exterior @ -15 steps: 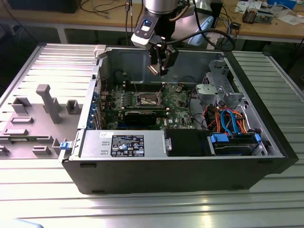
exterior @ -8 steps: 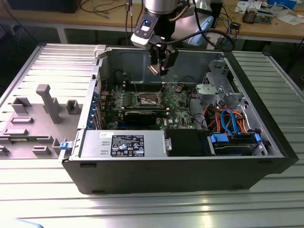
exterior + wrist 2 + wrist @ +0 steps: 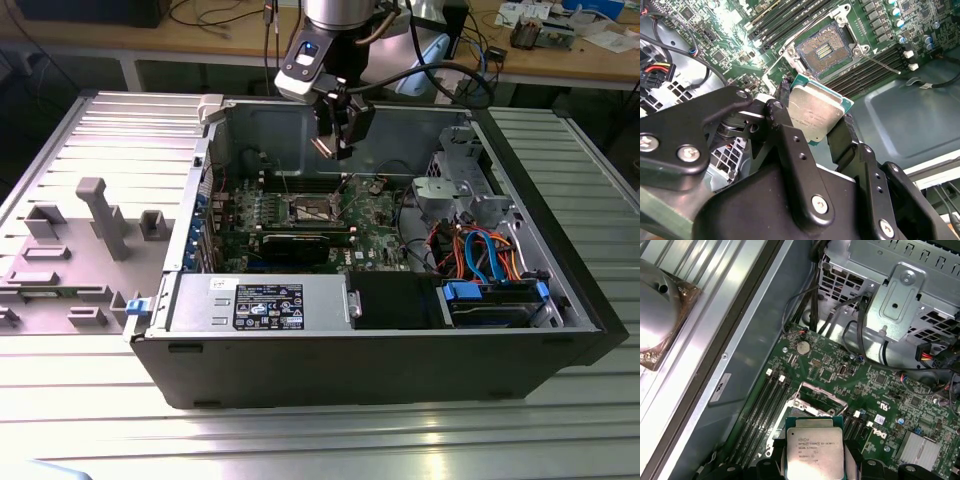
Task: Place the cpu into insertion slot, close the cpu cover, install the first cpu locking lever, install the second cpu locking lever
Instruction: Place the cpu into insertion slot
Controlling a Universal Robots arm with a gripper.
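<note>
My gripper hangs inside the open computer case, above the motherboard, shut on the cpu. The chip's silver-grey top faces both wrist cameras, and a black finger presses on each of two opposite edges. In the first wrist view the cpu covers the near part of the insertion slot. The insertion slot lies uncovered below and beyond the chip, with its gold-brown contact field showing inside a metal rim. A thin wire locking lever sticks out beside it. In the exterior view the slot is below the gripper. I cannot tell the cpu cover apart from the rim.
Long memory slots flank the socket. A black graphics card lies in front of it, and a power supply sits at the case front. A metal drive cage and coloured cables fill the exterior view's right. Grey fixtures stand left of the case.
</note>
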